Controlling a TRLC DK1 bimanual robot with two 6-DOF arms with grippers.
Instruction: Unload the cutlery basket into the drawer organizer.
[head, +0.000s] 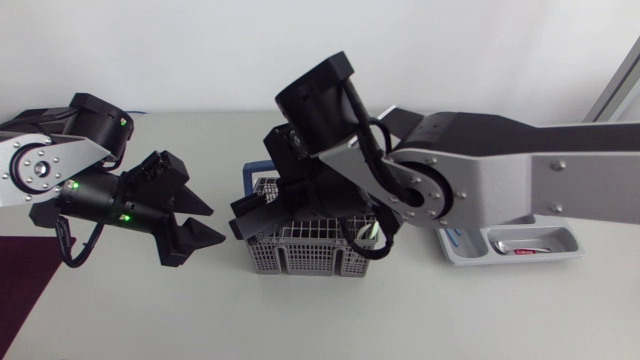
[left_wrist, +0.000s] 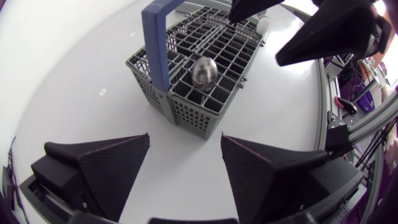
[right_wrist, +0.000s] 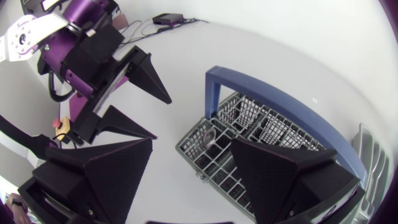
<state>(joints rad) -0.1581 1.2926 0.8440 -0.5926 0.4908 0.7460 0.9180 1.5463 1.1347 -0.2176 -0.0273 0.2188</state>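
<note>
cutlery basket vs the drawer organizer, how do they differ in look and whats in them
The cutlery basket is a tall grey mesh grid with a blue handle; the drawer organizer is a shallow solid-walled tray. The basket stands mid-table; the organizer lies further right, partly hidden by the right arm. The basket holds a spoon upright; the organizer holds a silver piece lying flat. Both are grey.

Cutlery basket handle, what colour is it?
The handle is blue, clearest in the left wrist view.
</note>
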